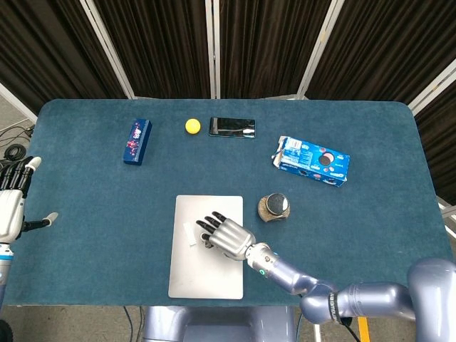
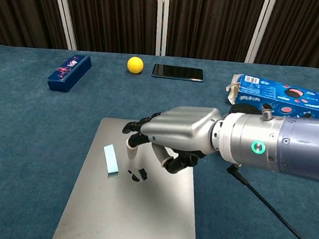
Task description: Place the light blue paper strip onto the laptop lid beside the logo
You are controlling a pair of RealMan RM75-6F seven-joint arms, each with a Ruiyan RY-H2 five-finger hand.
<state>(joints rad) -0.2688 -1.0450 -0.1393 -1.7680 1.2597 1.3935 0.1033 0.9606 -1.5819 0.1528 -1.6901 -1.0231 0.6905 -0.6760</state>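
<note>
The light blue paper strip [image 2: 110,159] already lies flat on the laptop lid [image 2: 99,221], just left of the logo [image 2: 138,175] and apart from it, where it lay before; it has not been picked up yet, and the right hand, by my judgement, is only now reaching down to it. The right hand [image 2: 172,136] hovers over the lid above the logo, fingers spread and loosely curled, holding nothing and not touching the strip. The left hand [image 1: 13,206] waits at the table [image 1: 85,214] edge, far left of the laptop, fingers extended and empty.

The chest view shows the strip's blue colour and its gap from the logo plainly. The head view shows the strip only as a pale mark, but it alone shows the left hand.
</note>
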